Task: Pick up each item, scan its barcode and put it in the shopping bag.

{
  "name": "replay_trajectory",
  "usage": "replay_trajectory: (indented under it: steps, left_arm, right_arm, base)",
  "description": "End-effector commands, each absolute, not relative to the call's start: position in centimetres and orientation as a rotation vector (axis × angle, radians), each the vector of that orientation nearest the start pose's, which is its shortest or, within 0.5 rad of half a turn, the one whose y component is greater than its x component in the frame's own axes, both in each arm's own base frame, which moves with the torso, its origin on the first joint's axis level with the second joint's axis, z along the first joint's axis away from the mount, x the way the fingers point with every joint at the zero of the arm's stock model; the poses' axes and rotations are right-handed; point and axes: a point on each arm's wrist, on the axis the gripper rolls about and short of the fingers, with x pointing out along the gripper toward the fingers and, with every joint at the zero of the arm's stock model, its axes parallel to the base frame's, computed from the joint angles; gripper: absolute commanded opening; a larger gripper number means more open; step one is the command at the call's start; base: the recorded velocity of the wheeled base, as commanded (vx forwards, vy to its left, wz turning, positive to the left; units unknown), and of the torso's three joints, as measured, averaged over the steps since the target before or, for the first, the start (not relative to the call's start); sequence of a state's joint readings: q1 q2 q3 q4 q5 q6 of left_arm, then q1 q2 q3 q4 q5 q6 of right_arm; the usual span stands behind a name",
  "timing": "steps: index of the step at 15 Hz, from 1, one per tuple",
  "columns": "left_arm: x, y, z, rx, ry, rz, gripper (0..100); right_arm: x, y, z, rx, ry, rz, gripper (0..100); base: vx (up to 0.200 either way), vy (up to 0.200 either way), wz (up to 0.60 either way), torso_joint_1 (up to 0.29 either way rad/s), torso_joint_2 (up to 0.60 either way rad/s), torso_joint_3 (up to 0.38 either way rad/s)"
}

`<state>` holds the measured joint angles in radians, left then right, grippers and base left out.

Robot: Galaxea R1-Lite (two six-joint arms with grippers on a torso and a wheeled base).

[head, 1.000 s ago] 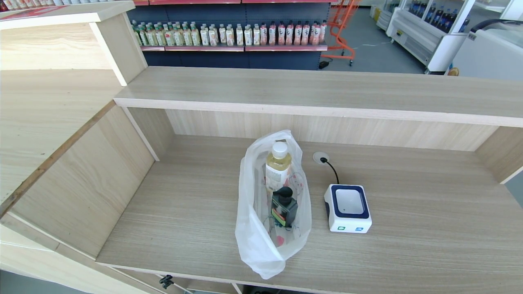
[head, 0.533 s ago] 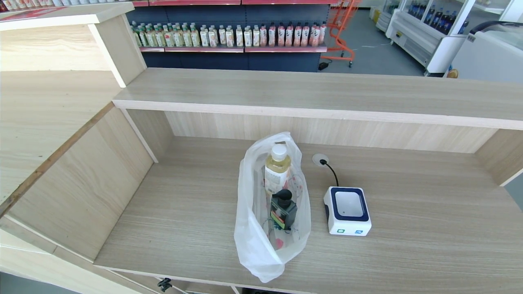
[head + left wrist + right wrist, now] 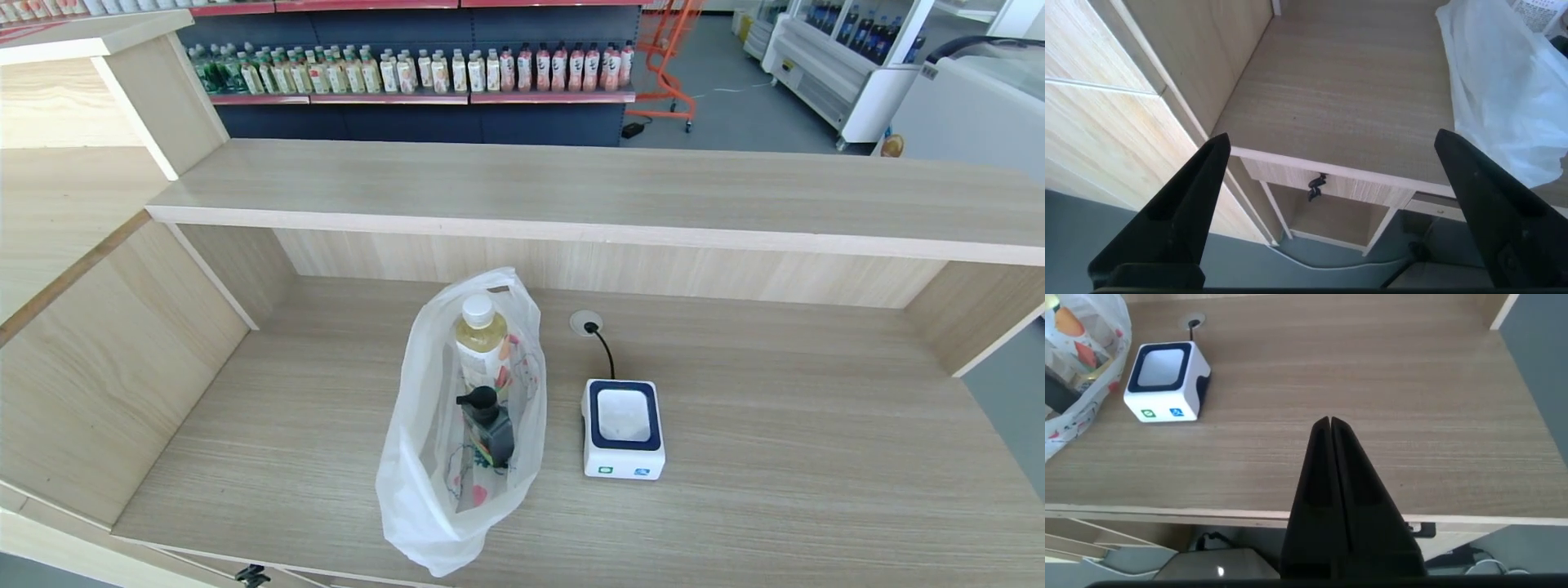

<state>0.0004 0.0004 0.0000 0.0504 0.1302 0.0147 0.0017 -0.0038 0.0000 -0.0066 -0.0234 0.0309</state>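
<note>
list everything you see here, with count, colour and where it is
shopping bag: one, white see-through plastic, on the counter, left of the scanner
drink bottle: one, yellowish with white cap, upright in the bag
pump bottle: one, dark, in the bag, in front of the drink bottle
scanner: one, white with blue frame, on the counter
cable: one, black, from scanner to counter hole
counter: one, light wood
shelf bottles: many, mixed colours, aisle behind
left gripper: one, black, open, near the counter's front edge
right gripper: one, black, shut, above the counter
</note>
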Motion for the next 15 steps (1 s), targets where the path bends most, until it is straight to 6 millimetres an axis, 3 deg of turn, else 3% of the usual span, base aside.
replay_trajectory:
  steps: [1,4,15]
  left_arm:
    - [-2.31,0.29,7.03,0.016,0.051,0.13,100]
    - [-2.31,0.29,7.03,0.016,0.051,0.13,100]
    - [-2.3,0.29,7.03,0.016,0.053,0.13,100]
  right_arm:
    - [-2.28,-0.06,7.63,0.031,-0.008,-0.021,0]
    - [-2.28,-0.06,7.63,0.031,-0.008,-0.021,0]
    - [-2.28,-0.06,7.63,0.028,-0.008,-0.021,0]
  base:
    - [0.0,0.0,0.0,0.0,0.0,0.0]
    - [0.133,0.0,0.0,-0.002,0.0,0.002]
    - [0.0,0.0,0.0,0.0,0.0,0.0]
